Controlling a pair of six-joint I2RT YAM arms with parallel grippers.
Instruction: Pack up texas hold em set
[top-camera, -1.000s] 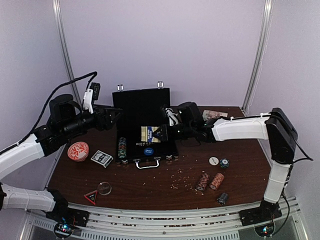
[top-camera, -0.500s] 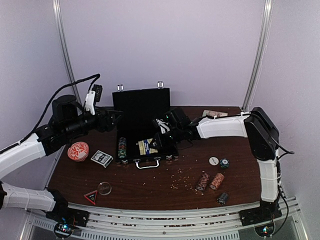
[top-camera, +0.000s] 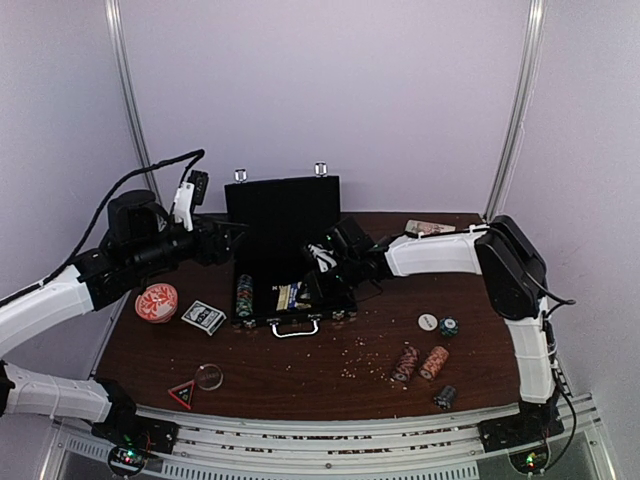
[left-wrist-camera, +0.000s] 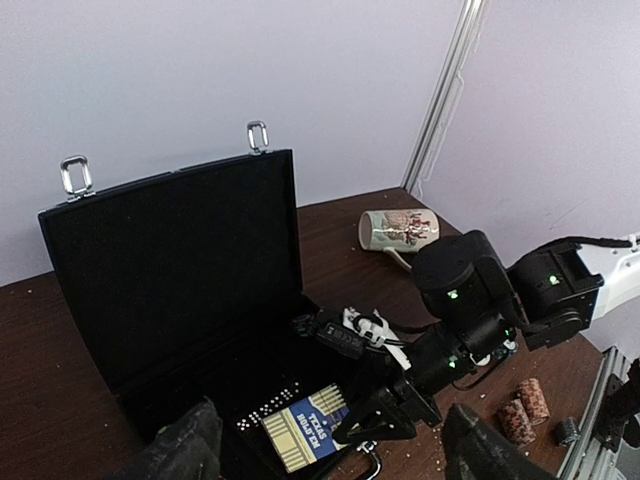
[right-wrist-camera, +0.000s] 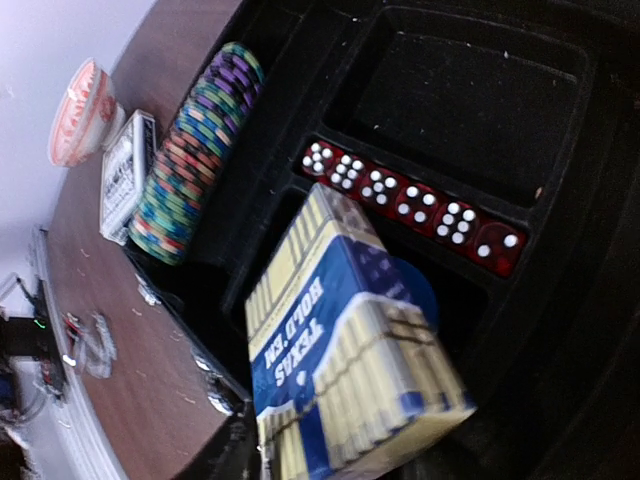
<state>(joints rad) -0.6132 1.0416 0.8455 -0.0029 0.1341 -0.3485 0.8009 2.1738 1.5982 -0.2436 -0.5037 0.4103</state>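
I see dark wood table (top-camera: 300, 372), crumbs (top-camera: 352, 352) scattered front of centre. Orange-red patterned round dish (top-camera: 156, 301) sits at left side. White printed mug (left-wrist-camera: 398, 229) lies on its side, far right. Small red-edged triangle (top-camera: 182, 394) lies flat, near-left edge.

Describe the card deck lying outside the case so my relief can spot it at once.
Find the open black case mid-table. Just left of its front corner, beside the orange dish, lies the deck. It is black-and-white, unlike the blue-and-cream deck inside the case.
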